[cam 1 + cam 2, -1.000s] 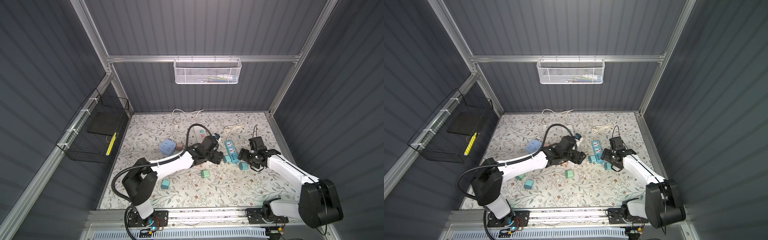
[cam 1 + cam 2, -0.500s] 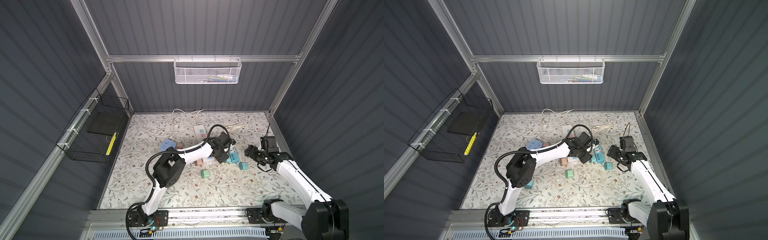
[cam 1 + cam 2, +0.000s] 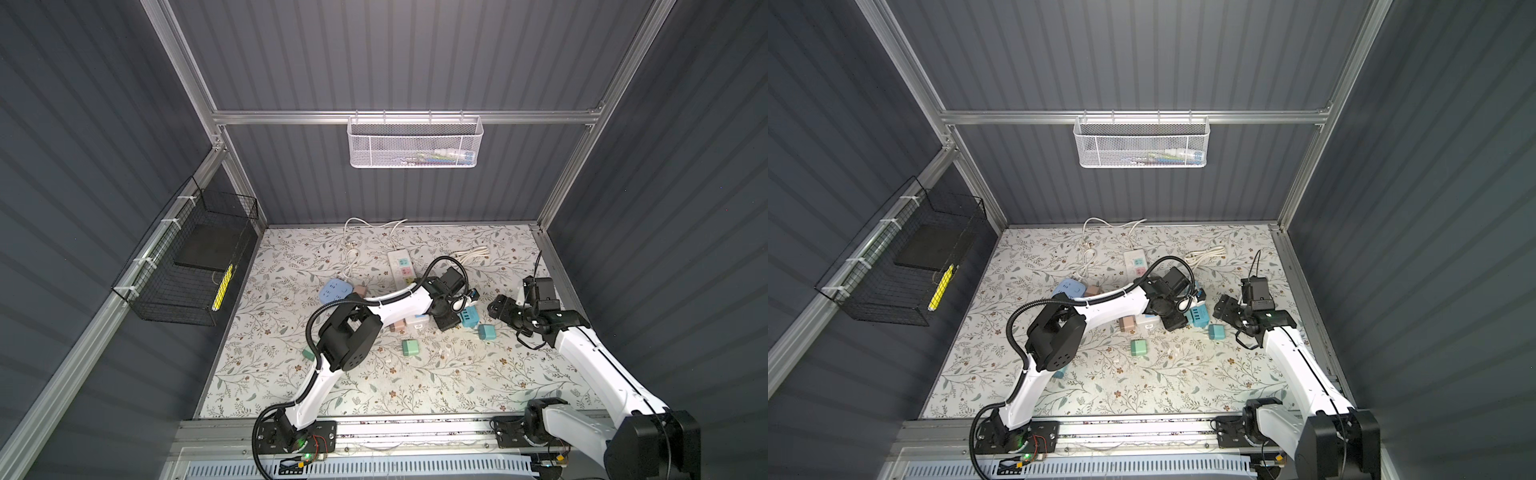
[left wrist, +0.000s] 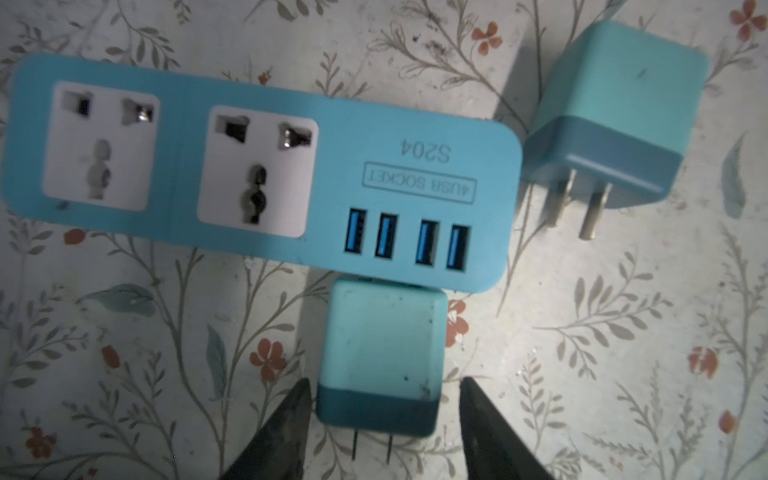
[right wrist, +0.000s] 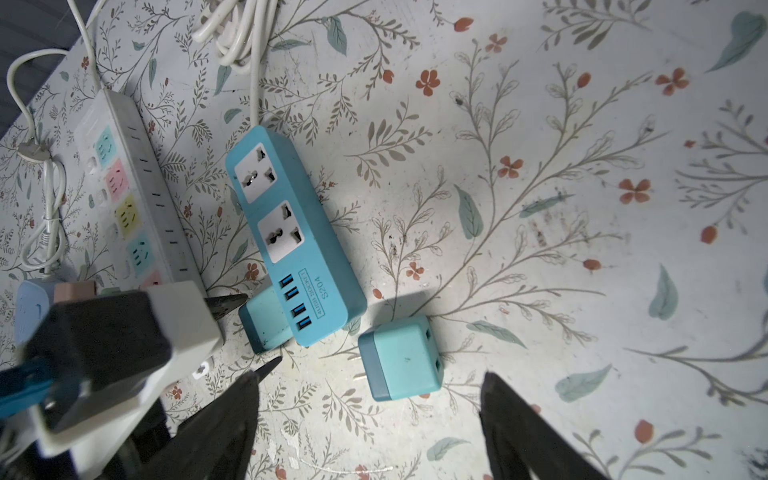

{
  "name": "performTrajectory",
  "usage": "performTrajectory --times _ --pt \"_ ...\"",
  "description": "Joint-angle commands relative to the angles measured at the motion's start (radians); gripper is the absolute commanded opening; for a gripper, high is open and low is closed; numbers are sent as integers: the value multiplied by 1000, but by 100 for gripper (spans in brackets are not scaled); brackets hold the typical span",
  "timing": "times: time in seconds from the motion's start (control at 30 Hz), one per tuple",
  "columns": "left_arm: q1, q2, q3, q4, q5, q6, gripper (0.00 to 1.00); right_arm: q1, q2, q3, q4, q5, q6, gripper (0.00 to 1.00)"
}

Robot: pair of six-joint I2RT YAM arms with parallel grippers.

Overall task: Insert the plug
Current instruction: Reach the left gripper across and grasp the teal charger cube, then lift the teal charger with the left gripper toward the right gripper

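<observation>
White arm links (image 3: pixel 399 305), black joints (image 3: pixel 349 340)

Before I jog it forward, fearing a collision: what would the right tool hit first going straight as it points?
Likely the teal cube-shaped plastic plug near the end of the blue plastic power strip, ahead of the right tool; depth is unclear.

Robot lab cell, grey panelled walls (image 3: pixel 415 62), aluminium frame (image 3: pixel 291 117), floral tabletop (image 3: pixel 415 386), mesh basket (image 3: pixel 415 145)

dim booth, soft wrist-view blur
</observation>
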Motion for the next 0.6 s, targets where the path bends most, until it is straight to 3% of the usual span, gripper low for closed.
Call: performTrajectory --times 0.0,0.57 --pt "-8 17 27 5 -5 18 56 -5 -19 -15 -9 -13 -12 84" --pt "-7 58 21 27 -20 14 51 -6 -52 -15 -31 -34 -32 84"
